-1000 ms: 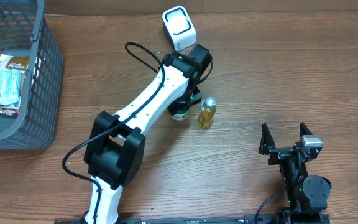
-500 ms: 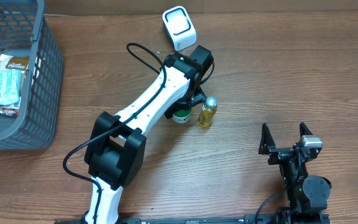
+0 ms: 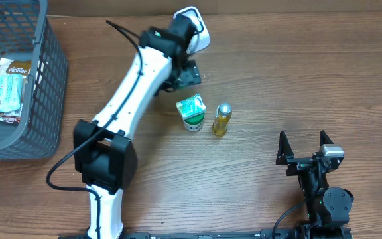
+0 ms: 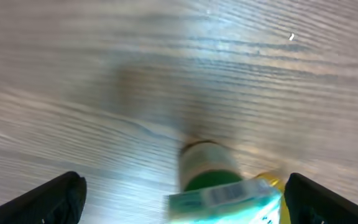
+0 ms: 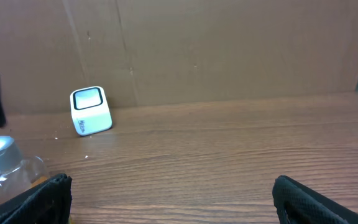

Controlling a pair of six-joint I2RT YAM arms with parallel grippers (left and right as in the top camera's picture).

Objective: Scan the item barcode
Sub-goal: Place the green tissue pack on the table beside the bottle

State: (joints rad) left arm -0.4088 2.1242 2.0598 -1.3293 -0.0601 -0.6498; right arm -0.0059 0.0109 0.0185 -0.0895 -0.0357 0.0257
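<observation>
Overhead: left end effector spread wide near scanner, apart from green cup; right end effector spread wide.

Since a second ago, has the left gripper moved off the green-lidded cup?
Yes. The left gripper, open, has left the green-lidded cup beside the yellow bottle and moved toward the white scanner.

**Item 1.** We record a small white plastic cup with a dark green lid. It stands free near the middle of the wooden tabletop, a pale green packet on its lid. In the left wrist view the cup is blurred, with its green lid below the packet.

**Item 2.** We record a white cube-shaped barcode scanner. It sits at 12 o'clock from the cup, well apart from it, by the far table edge. In the right wrist view the scanner shows its window on the upper face.
</observation>
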